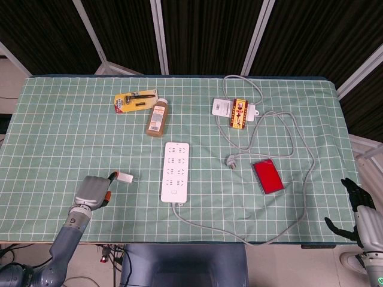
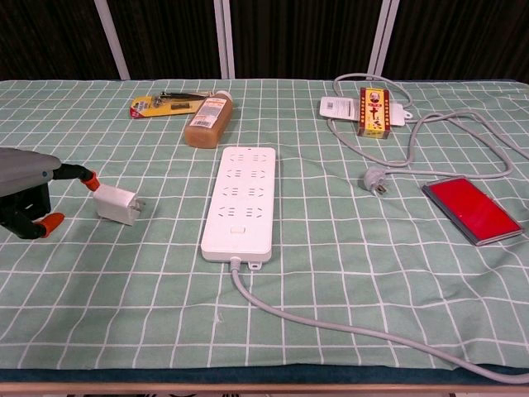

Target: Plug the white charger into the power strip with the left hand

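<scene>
The white charger (image 1: 124, 177) (image 2: 116, 204) lies on the green checked cloth, left of the white power strip (image 1: 175, 171) (image 2: 240, 200), with its prongs pointing toward the strip. My left hand (image 1: 93, 191) (image 2: 29, 186) is just left of the charger. One orange fingertip (image 2: 88, 176) touches the charger's left end, while another fingertip (image 2: 50, 221) sits lower, apart from it. The hand holds nothing. My right hand (image 1: 361, 220) hangs off the table's right front corner with its fingers spread.
A brown bottle (image 1: 158, 118) (image 2: 208, 120) and a yellow tool pack (image 1: 136, 101) lie behind the strip. To the right are a yellow-red box (image 1: 240, 113), a loose grey plug (image 1: 230, 161) with a long cable, and a red flat case (image 1: 267, 176) (image 2: 471, 209).
</scene>
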Tool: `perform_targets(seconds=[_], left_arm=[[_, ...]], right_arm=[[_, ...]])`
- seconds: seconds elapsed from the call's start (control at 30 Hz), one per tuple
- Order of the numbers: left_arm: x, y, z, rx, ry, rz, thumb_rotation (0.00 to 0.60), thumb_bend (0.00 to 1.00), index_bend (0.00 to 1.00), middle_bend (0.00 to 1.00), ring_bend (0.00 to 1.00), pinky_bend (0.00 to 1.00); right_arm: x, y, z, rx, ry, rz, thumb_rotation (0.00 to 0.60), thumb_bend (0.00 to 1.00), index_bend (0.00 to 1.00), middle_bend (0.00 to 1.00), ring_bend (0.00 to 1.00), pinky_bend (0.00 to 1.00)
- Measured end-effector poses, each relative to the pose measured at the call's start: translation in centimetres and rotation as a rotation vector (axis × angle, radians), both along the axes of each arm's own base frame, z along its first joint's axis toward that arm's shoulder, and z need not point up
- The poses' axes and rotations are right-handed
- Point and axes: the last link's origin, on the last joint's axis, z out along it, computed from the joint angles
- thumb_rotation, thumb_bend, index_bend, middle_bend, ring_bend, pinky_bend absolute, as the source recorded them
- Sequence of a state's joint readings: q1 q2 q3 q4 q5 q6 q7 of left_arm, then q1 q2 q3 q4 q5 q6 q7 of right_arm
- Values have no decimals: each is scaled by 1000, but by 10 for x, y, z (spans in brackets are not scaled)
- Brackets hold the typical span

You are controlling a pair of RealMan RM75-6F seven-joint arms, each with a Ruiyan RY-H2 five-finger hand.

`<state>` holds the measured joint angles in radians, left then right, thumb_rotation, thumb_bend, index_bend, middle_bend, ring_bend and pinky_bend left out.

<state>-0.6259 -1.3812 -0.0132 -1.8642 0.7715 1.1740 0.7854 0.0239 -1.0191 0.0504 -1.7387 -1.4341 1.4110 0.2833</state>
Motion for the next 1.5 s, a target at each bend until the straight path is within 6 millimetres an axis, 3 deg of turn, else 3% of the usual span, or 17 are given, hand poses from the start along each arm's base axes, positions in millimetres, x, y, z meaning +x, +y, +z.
perform_targets(seconds=[0.9,0.97,1.13,1.2,1.27,1.5], left_arm=[[42,-5,-14,-42,-57,-74,600,525,191,901,836,902],[43,-5,-11,-34,-61,-80,600,497,191,838,817,906],[46,-2,-2,-3,-85,-97,600,165,187,475,800,912],[47,1,4,18,-91,-118,600,112,168,329,800,912],[48,5,10,41,-89,-146,600,106,160,246,800,912],[44,22,21,34,-34,-191,600,109,175,193,807,912]], right_arm=[[0,1,0,-1,1,5,600,338,0,0,0,0],[0,1,0,-1,1,5,600,338,0,0,0,0],[0,1,0,-1,0,3,600,338,0,0,0,0],[0,1,0,0,-2,2,600,338,0,0,0,0],[0,0,0,1,-3,0,600,338,0,0,0,0],[0,0,0,2,-5,-5,600,338,0,0,0,0]])
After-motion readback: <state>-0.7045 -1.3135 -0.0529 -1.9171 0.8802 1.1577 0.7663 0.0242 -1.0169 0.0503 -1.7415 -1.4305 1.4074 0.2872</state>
